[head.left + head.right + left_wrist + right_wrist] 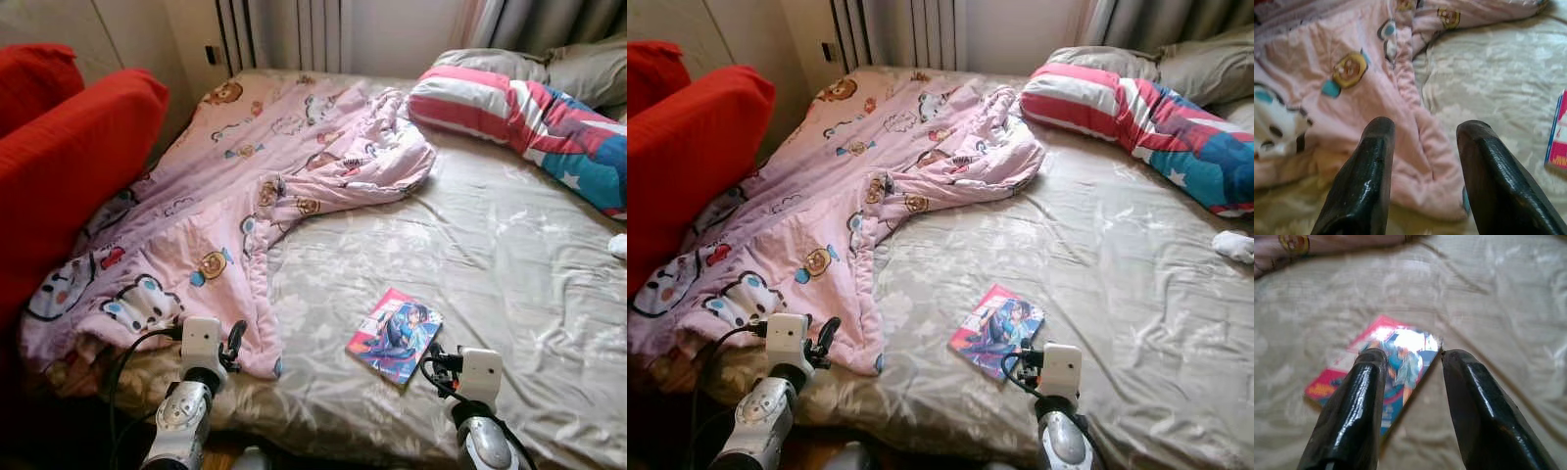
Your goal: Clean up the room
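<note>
Here both jaws stand parted, empty — right gripper (1410, 396) near book (395, 336); on soft bed (509, 264), the thin book may slip away.

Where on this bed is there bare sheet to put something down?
The widest bare stretch of sheet runs between the pink quilt, the striped pillow and the book. More lies beyond the book toward the bed's right edge. The left half is crowded with bunched quilt against the red cushion.

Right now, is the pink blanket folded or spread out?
Neither: the pink blanket lies rumpled and bunched across the bed's left side, one edge turned over on itself.
</note>
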